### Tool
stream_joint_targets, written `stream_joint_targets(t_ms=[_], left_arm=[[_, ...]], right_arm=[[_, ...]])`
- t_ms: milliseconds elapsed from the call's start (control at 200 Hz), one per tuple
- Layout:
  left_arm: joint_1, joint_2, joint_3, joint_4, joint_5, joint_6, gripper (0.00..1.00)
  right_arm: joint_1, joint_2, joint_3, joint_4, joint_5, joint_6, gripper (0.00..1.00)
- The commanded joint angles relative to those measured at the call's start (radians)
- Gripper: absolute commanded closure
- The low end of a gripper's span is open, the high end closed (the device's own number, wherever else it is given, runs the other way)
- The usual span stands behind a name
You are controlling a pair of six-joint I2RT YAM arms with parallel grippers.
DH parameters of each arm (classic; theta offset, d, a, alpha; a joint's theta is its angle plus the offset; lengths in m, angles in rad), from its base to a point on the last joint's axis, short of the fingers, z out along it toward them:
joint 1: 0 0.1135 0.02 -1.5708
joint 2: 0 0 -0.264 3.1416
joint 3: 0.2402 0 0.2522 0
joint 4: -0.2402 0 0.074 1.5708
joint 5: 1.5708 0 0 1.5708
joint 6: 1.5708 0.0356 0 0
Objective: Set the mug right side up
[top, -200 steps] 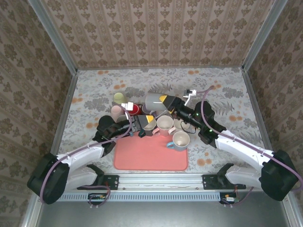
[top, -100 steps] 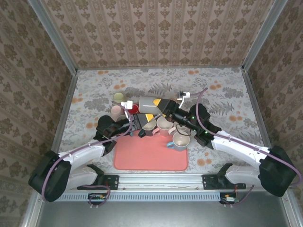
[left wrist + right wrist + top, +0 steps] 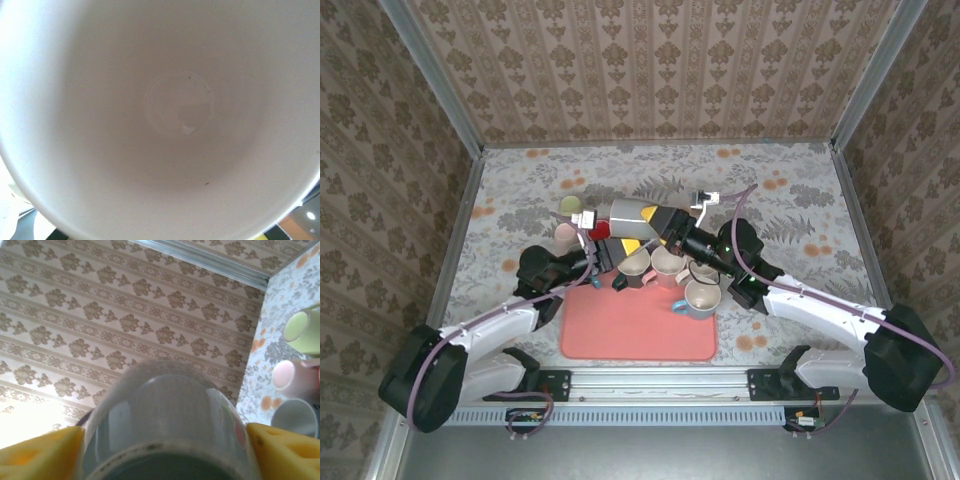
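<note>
A grey mug hangs on its side above the cluster of mugs, its mouth turned left. My left gripper sits at the mug's lower rim and is shut on it. The left wrist view looks straight into the mug's pale inside, which hides the jaws. My right gripper reaches in from the right. In the right wrist view its yellow pads flank the mug's body, and the gripper stands open wide around it.
Left of the held mug stand a red mug, a pink mug and a yellow-green mug. Several beige mugs crowd by the far edge of a red mat. Patterned walls enclose the table.
The right arm carried the grey mug leftward to the left gripper. The left gripper closed at the mug's rim, and the right jaws widened.
</note>
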State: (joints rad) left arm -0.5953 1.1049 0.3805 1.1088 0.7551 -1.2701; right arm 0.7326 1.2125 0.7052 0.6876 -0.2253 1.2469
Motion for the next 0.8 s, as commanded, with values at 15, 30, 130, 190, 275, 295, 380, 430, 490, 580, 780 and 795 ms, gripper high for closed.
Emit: stream_joint_targets(t_ms=[15, 30, 130, 190, 275, 295, 380, 430, 490, 580, 780, 795], left_arm=[[0.025, -0.095, 0.021, -0.016, -0.007, 0.116, 0.99], [0.025, -0.107, 0.023, -0.037, -0.004, 0.128, 0.99], [0.028, -0.214, 0.046, -0.252, 0.013, 0.245, 1.00], [0.026, -0.299, 0.068, -0.448, 0.005, 0.355, 1.00], [0.007, -0.426, 0.126, -0.810, -0.052, 0.563, 1.00], [-0.002, -0.449, 0.146, -0.897, -0.075, 0.615, 1.00], [-0.071, -0.515, 0.222, -1.176, -0.203, 0.796, 1.00], [-0.131, -0.527, 0.252, -1.262, -0.274, 0.855, 1.00], [-0.207, -0.526, 0.275, -1.320, -0.343, 0.908, 1.00], [-0.309, -0.511, 0.317, -1.430, -0.462, 0.977, 1.00], [-0.497, -0.502, 0.338, -1.527, -0.611, 1.080, 1.00], [-0.514, -0.500, 0.337, -1.527, -0.615, 1.085, 1.00]], right_arm=[[0.008, -0.030, 0.065, -0.188, 0.010, -0.039, 0.00], [0.007, -0.035, 0.070, -0.210, 0.017, -0.047, 0.00], [-0.007, -0.068, 0.089, -0.339, 0.051, -0.100, 0.00], [-0.025, -0.093, 0.102, -0.440, 0.074, -0.141, 0.00], [-0.062, -0.142, 0.129, -0.633, 0.146, -0.217, 0.00], [-0.073, -0.150, 0.129, -0.673, 0.162, -0.231, 0.00], [-0.142, -0.205, 0.120, -0.770, 0.185, -0.256, 0.00], [-0.178, -0.233, 0.126, -0.826, 0.195, -0.284, 0.00], [-0.203, -0.260, 0.147, -0.895, 0.221, -0.331, 0.00], [-0.216, -0.288, 0.171, -0.946, 0.236, -0.390, 0.00], [-0.217, -0.315, 0.213, -0.998, 0.242, -0.470, 0.00], [-0.217, -0.316, 0.214, -1.000, 0.242, -0.477, 0.00]])
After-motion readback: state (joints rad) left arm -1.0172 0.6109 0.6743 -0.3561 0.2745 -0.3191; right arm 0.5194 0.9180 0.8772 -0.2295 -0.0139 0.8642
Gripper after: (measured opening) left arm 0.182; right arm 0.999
